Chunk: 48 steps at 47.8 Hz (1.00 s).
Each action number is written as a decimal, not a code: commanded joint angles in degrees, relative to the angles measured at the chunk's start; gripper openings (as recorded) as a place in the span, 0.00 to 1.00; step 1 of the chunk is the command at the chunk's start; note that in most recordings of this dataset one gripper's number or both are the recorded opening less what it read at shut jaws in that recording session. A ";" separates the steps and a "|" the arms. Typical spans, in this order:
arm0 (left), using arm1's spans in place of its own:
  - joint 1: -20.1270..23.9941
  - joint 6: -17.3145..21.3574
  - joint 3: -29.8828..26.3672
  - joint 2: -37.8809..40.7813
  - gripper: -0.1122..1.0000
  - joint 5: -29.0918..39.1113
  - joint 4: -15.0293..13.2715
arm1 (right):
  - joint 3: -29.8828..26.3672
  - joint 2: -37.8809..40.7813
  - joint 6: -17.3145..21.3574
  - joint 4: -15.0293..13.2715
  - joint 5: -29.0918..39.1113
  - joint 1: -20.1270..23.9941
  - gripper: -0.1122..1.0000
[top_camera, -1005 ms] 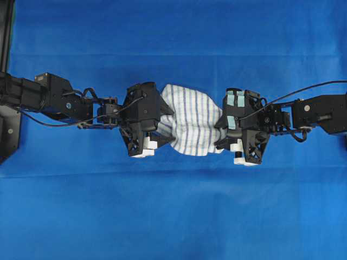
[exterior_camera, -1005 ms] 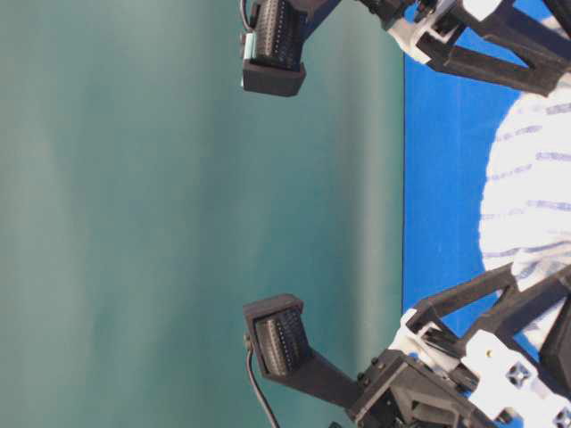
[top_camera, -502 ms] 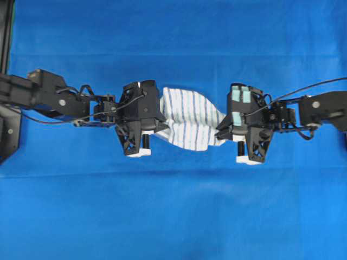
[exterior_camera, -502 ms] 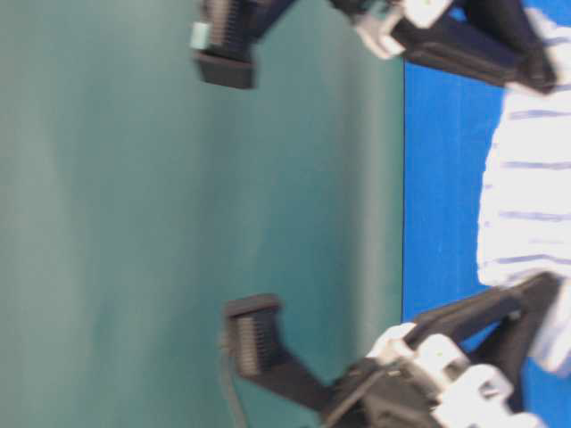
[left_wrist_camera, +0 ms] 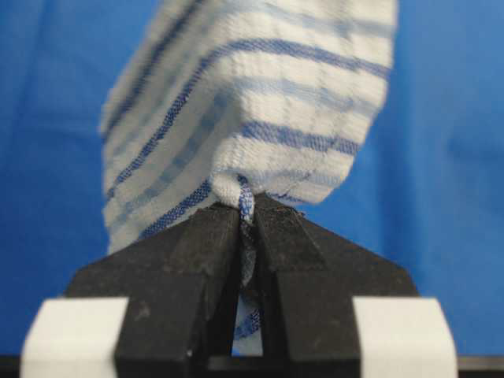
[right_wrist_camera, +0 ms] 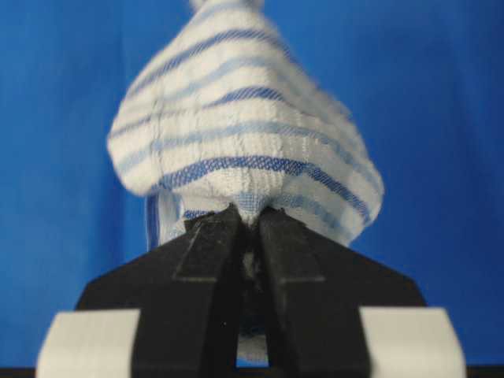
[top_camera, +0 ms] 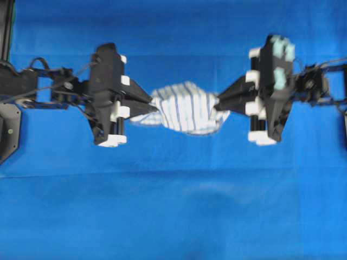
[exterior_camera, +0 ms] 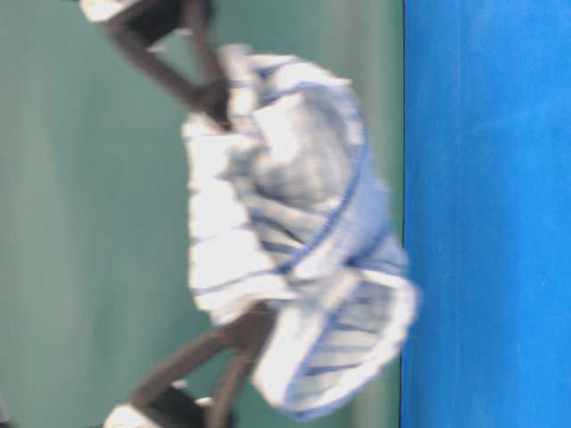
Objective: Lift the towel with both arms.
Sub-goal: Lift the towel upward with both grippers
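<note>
The white towel [top_camera: 184, 108] with blue stripes hangs bunched in the air between my two grippers. My left gripper [top_camera: 150, 108] is shut on its left end, and my right gripper [top_camera: 221, 101] is shut on its right end. In the table-level view the towel [exterior_camera: 285, 223] is clear of the blue sheet [exterior_camera: 486, 214], sagging in the middle. In the left wrist view the towel [left_wrist_camera: 252, 102] is pinched between the shut black fingers [left_wrist_camera: 205, 244]. In the right wrist view the towel [right_wrist_camera: 236, 142] is pinched the same way by the fingers [right_wrist_camera: 295, 244].
The plain blue sheet [top_camera: 179, 206] covers the whole table under the arms. A black mount [top_camera: 8, 130] stands at the left edge. The right gripper body bears pale green pads [top_camera: 281, 64].
Both arms have risen and drawn apart with the towel in them. The towel has left the sheet and hangs stretched and bunched between the grippers.
</note>
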 commanded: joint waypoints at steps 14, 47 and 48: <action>1.93 0.35 -7.03 -10.99 0.11 5.19 -0.09 | -11.25 -5.10 -0.09 -4.66 6.68 -1.32 0.17; 2.81 3.69 -15.12 -13.45 0.11 12.83 0.00 | -18.90 -6.24 -1.23 -8.17 10.90 -1.32 0.17; 2.72 3.87 -15.21 -13.45 0.11 12.74 0.00 | -18.90 -6.24 -1.23 -8.17 10.81 -1.32 0.17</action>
